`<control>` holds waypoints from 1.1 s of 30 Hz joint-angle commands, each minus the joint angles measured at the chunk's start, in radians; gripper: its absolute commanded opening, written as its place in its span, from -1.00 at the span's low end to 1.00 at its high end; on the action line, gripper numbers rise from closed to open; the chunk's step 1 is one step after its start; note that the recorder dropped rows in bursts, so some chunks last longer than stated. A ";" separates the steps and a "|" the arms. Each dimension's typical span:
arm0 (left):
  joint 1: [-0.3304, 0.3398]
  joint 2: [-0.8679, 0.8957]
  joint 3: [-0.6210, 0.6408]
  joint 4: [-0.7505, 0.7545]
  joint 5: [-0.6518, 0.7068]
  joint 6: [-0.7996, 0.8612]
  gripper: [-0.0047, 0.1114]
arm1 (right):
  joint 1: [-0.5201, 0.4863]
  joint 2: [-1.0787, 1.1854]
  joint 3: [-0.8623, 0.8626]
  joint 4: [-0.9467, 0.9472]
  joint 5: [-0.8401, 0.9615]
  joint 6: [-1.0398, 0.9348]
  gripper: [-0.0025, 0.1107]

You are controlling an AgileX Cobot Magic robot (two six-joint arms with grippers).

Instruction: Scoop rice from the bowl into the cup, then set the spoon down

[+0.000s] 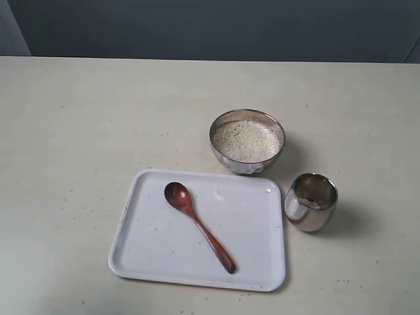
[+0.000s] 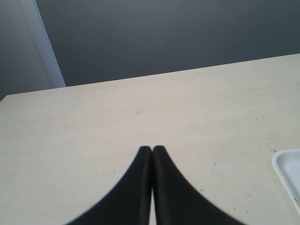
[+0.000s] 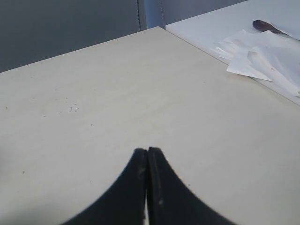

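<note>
The reddish-brown wooden spoon (image 1: 197,225) lies on a white tray (image 1: 152,258), scoop toward the far left, handle toward the near right. Behind the tray stands the steel bowl (image 1: 247,140), heaped with white rice (image 1: 246,140). The small steel cup (image 1: 311,201) sits right of the tray with a few grains showing inside. No arm shows in the exterior view. My left gripper (image 2: 152,149) is shut and empty above bare table. My right gripper (image 3: 148,151) is also shut and empty over bare table.
A corner of the white tray (image 2: 288,171) shows in the left wrist view. In the right wrist view, white papers (image 3: 262,54) lie on an adjoining white surface beyond the table edge. A dark wall backs the table.
</note>
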 commanded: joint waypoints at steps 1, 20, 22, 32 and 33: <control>-0.004 -0.004 -0.004 0.001 -0.001 -0.007 -0.91 | -0.005 -0.004 0.005 -0.002 -0.017 0.000 -0.96; -0.004 -0.004 -0.004 0.001 -0.001 -0.007 -0.91 | -0.005 -0.004 0.005 -0.003 -0.015 0.000 -0.96; -0.004 -0.004 -0.004 0.001 -0.001 -0.007 -0.91 | -0.005 -0.004 0.005 -0.003 -0.015 0.000 -0.96; -0.004 -0.004 -0.004 0.001 -0.001 -0.007 -0.91 | -0.005 -0.004 0.005 0.020 -0.011 0.000 -0.96; -0.004 -0.004 -0.004 0.001 -0.001 -0.007 -0.91 | -0.005 -0.004 0.005 0.020 -0.011 0.000 -0.96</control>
